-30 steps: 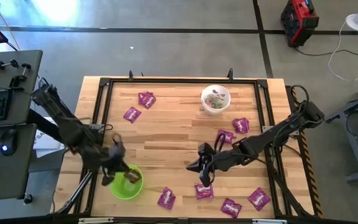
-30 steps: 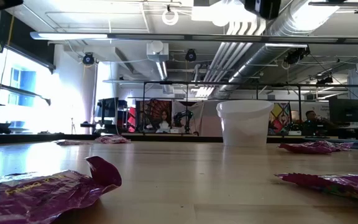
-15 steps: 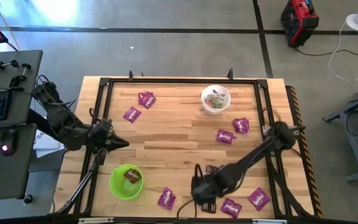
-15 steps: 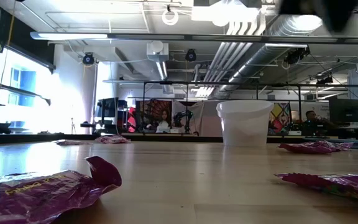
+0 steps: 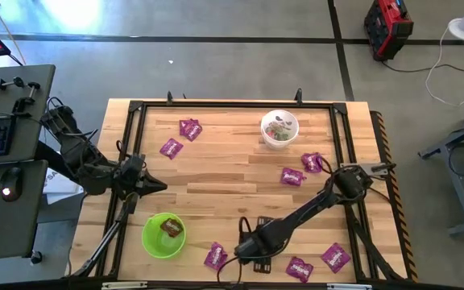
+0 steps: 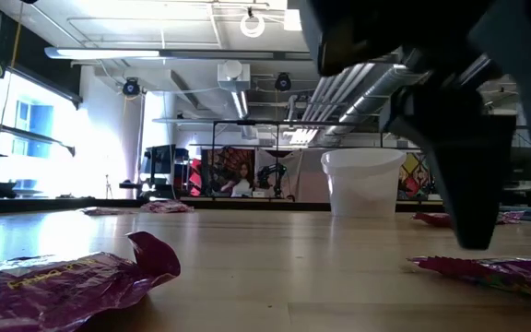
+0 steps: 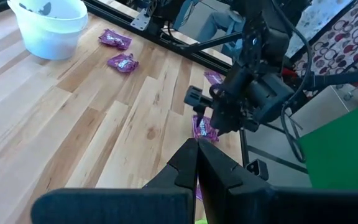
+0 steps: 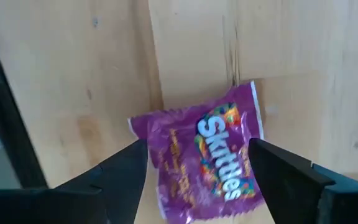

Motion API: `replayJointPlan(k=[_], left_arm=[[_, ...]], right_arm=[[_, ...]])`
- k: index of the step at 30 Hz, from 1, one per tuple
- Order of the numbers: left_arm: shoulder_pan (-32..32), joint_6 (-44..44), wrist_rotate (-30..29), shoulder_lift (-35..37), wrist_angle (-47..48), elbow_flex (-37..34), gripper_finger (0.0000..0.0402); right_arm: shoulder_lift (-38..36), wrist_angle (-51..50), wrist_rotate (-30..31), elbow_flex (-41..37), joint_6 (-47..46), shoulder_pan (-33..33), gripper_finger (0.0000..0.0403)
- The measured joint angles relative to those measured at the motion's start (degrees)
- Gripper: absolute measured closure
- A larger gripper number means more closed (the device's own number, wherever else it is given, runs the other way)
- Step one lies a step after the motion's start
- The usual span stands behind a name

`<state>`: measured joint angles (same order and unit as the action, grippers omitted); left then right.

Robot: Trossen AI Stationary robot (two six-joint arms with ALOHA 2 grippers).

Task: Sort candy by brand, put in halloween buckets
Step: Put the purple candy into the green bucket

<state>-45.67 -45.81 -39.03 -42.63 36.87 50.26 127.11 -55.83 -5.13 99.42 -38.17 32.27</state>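
Here the right gripper (image 5: 248,248) hangs low over the near edge of the pale wooden butcher-block table (image 5: 216,173), its two dark fingers (image 8: 126,171) spread wide with nothing between them but air; directly below, in the right wrist view, lies a flat purple Skittles packet (image 8: 207,162) with white lettering, flat on the wood and untouched. From above, that packet is mostly hidden under the arm. More purple packets lie scattered: one just beside the gripper (image 5: 215,256), two along the near right edge (image 5: 299,267), two mid-right (image 5: 293,176), and two toward the far left (image 5: 189,128). The lime green round plastic pail (image 5: 163,235) stands at the near left with one packet inside; the white round plastic pail (image 5: 279,129) stands at the far side, holding small clear-wrapped sweets. The left gripper (image 5: 155,185) waits above the table's left edge, fingers pressed together and empty.
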Motion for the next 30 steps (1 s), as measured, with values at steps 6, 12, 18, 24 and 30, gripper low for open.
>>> replayJointPlan(k=[6,12,18,24,30], left_arm=[[0.0,-0.4,0.0,0.0,0.0,0.0,0.0401],[0.0,-1.1,0.0,0.0,0.0,0.0,0.0401],[0.0,-2.0,-0.4,0.0,0.0,0.0,0.0401],[0.0,-2.0,-1.4,0.0,0.0,0.0,0.0401],[0.0,-2.0,-3.4,0.0,-0.1,0.0,0.0401]], right_arm=[[1.8,-0.1,0.7,0.1,5.9,0.1,0.0130],[2.6,-0.2,4.8,0.2,5.2,0.4,0.0140],[2.7,-0.1,7.8,0.2,5.2,0.7,0.0234],[2.1,-0.6,9.2,0.0,3.7,0.6,0.0357],[-2.2,-3.1,13.5,-0.1,5.8,-0.4,0.0384]])
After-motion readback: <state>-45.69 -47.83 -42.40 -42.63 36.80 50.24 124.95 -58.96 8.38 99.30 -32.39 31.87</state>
